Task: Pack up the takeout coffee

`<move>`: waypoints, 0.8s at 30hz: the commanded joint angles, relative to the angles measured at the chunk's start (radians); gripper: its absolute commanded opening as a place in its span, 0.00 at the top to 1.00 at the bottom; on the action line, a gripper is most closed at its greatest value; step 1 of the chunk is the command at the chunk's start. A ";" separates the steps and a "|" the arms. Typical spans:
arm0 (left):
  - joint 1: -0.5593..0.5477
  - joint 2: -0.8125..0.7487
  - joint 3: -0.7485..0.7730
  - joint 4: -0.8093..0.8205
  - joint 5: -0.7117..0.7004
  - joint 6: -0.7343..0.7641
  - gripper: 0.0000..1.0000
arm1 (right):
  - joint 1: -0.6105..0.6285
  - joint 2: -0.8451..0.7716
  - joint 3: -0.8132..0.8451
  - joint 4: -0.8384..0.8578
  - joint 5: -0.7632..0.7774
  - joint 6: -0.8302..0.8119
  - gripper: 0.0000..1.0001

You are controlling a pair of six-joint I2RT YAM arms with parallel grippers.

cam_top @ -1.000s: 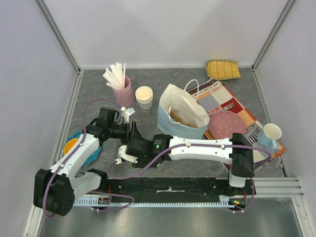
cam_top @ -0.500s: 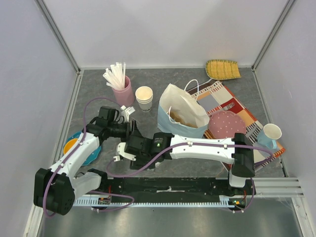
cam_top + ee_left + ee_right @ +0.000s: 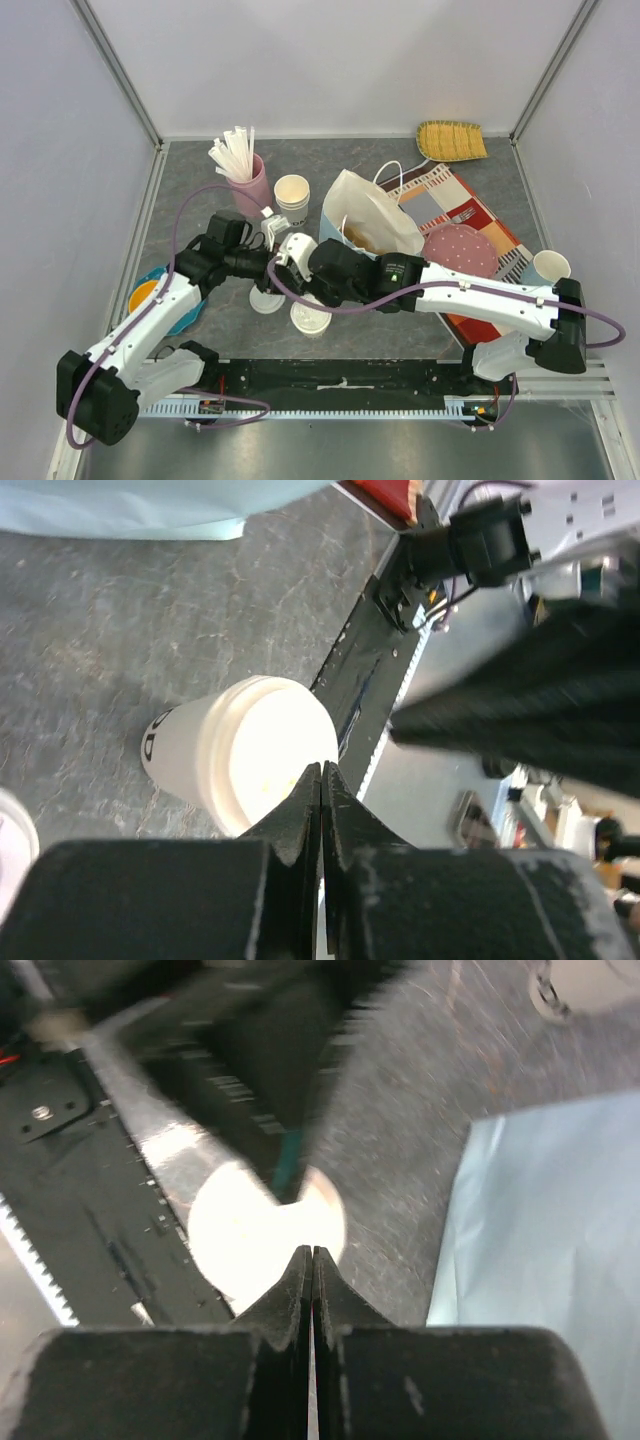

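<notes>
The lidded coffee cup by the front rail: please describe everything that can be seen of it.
The coffee cup is small and white, apparently paper, with dark print on its side and a round white lid pressed on. It stands upright on the grey table, beside a loose flat lid. Nothing grips it.

Pale walls (image 3: 330,60) enclose a tabletop (image 3: 190,190) — mottled grey.
</notes>
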State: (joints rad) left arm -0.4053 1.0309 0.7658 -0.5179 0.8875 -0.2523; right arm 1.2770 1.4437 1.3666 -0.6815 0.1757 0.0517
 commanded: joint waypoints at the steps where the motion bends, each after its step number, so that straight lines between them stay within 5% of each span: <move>1: -0.061 0.000 0.064 -0.017 -0.073 0.188 0.98 | -0.048 -0.061 -0.133 0.180 0.045 0.164 1.00; 9: -0.142 0.096 0.145 -0.063 -0.125 0.327 0.98 | -0.064 -0.114 -0.208 0.258 0.027 0.192 1.00; 24: -0.173 0.232 0.082 -0.064 -0.183 0.262 0.98 | -0.093 -0.120 -0.492 0.445 -0.090 0.320 1.00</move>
State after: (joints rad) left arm -0.5709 1.2636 0.8513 -0.5762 0.7391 0.0116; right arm 1.2003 1.3231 0.9089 -0.3031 0.1085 0.3229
